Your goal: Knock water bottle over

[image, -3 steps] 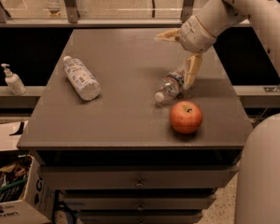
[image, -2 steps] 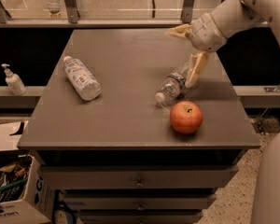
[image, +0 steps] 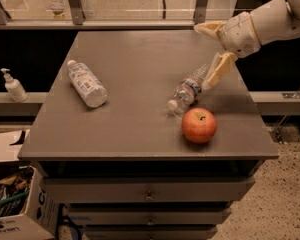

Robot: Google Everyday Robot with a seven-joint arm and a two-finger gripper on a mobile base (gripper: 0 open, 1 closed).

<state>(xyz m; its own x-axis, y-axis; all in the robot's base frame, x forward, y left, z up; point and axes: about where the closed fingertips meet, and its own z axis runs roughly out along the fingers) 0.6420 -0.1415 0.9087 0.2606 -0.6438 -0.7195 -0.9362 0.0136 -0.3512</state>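
rightward has drifted the cream two-finger gripper [image: 214, 50], fingers spread, grasping nothing, over the grey table [image: 130, 129]; slim clear ribbed plastic water bottle [image: 188, 91] lies toppled behind the round red apple [image: 199, 125]

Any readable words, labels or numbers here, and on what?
Nothing legible.
Water bottle label band: marks too blurred.
Larger bottle label: print too small.
Cardboard box, lower left: dark lettering, cut off, unreadable.
Tool, open, by the water bottle's base end: no text.
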